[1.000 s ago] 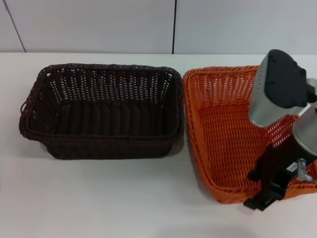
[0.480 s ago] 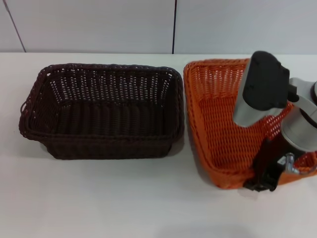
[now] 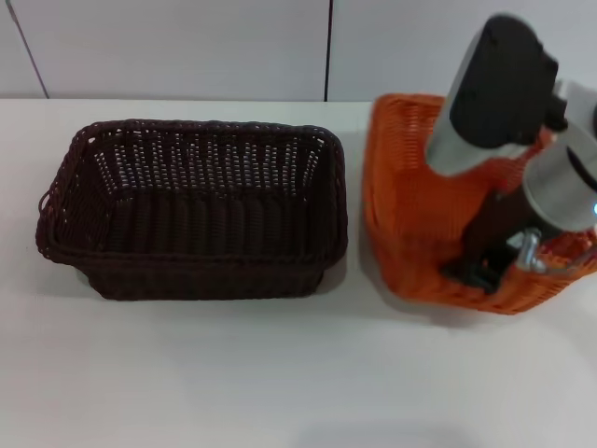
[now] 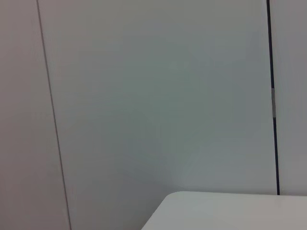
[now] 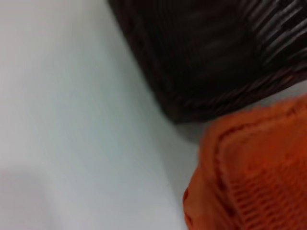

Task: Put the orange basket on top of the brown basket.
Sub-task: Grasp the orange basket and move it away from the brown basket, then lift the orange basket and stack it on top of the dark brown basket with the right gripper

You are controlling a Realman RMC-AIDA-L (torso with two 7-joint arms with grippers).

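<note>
Head view: right claw [image 3: 480, 269] clamped on the near rim of the orange basket [image 3: 406, 196], tilted up off the white table [image 3: 233, 373], just right of the brown basket [image 3: 191, 210] resting flat. Left claw out of sight.

Left wrist view: only a wall [image 4: 153, 96] and a table corner [image 4: 230, 213].

Right wrist view: orange basket [image 5: 259, 167] close beside a brown basket [image 5: 216, 52] corner, a thin gap of table [image 5: 62, 120] between.
</note>
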